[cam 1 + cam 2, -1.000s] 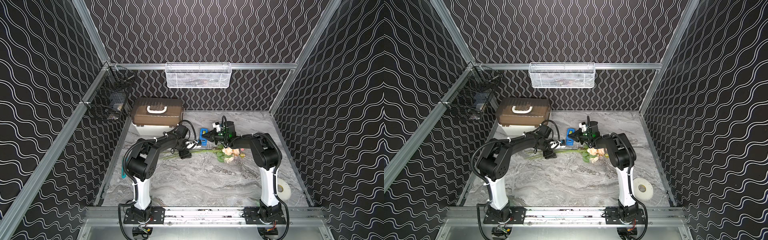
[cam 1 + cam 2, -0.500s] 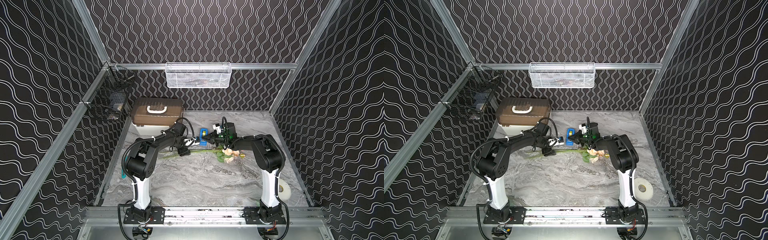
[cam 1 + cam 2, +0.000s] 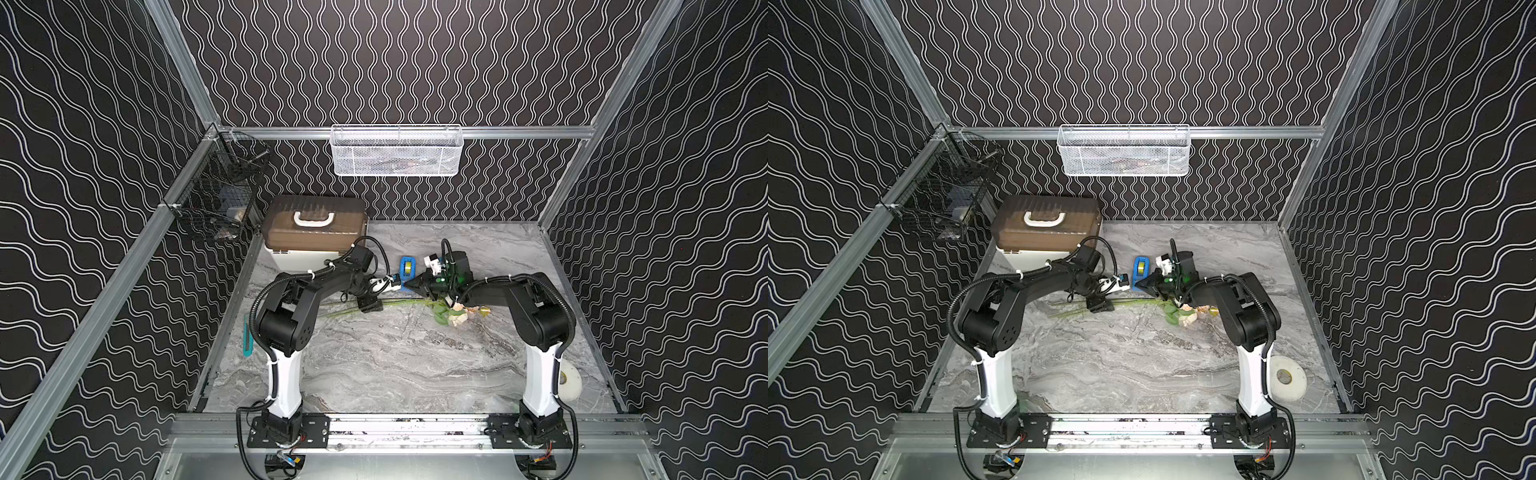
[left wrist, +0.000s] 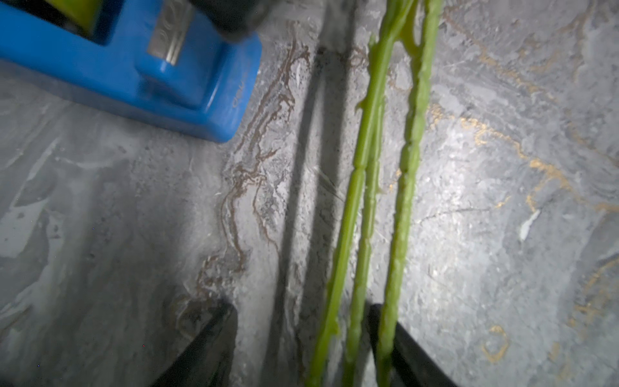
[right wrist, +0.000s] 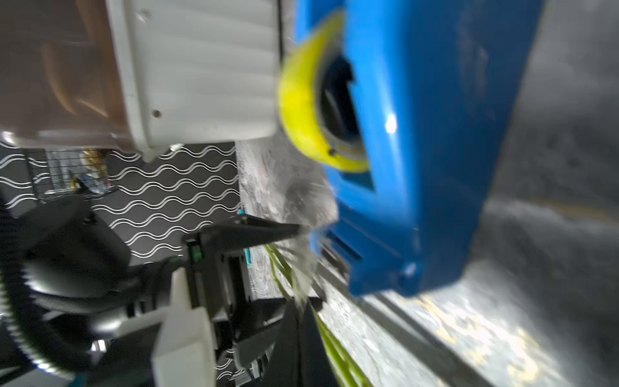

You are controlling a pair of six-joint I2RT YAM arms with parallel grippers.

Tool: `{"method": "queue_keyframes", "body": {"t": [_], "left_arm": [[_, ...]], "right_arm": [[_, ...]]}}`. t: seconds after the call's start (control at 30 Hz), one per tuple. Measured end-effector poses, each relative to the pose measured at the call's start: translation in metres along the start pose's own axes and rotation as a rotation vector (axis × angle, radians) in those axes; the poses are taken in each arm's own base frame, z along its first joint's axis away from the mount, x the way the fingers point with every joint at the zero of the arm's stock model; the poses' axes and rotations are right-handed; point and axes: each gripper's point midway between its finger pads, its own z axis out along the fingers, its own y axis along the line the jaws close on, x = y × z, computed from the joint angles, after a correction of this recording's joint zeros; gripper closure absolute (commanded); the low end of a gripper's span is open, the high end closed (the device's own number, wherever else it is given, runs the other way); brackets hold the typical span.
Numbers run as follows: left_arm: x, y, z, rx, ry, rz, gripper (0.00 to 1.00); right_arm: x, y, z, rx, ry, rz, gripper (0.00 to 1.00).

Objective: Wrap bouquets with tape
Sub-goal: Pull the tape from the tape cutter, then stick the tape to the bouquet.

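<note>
Left gripper (image 3: 371, 305), left of frame centre in a top view: jaws apart, straddling the green stems of the bouquet (image 3: 405, 300), which lies flat on the counter (image 3: 395, 365). The left wrist view shows the stems nearer one jaw, not pinched. I see no tape on the stems. Just below centre, the tape (image 3: 407, 268) sits in its blue dispenser beside the stems. Right gripper (image 3: 409, 286): jaws closed to a point at the dispenser's front. The blurred right wrist view suggests a pale strip leading off the dispenser, but I cannot confirm a grip. My judgement: early stage, with drawing, wrapping and cutting all left to do.
</note>
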Motion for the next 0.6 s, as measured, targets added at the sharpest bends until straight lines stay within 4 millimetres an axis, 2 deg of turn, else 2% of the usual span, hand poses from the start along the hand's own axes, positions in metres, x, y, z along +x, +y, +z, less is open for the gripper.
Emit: {"method": "queue_keyframes", "body": {"t": [0.2, 0.37, 0.53, 0.6], "left_arm": [[-0.005, 0.006, 0.003, -0.009, -0.017, 0.011, 0.62], [-0.007, 0.009, 0.006, -0.018, -0.026, 0.035, 0.84], [-0.012, 0.015, 0.008, -0.021, -0.039, 0.041, 0.98], [-0.013, 0.016, 0.008, -0.022, -0.039, 0.041, 1.00]], "right_arm": [[0.010, 0.001, -0.008, 0.008, 0.004, -0.014, 1.00], [0.013, 0.006, -0.013, 0.005, -0.001, -0.027, 1.00], [0.018, 0.007, -0.015, 0.012, 0.009, -0.038, 1.00], [0.020, 0.008, -0.015, 0.013, 0.010, -0.045, 1.00]]}}
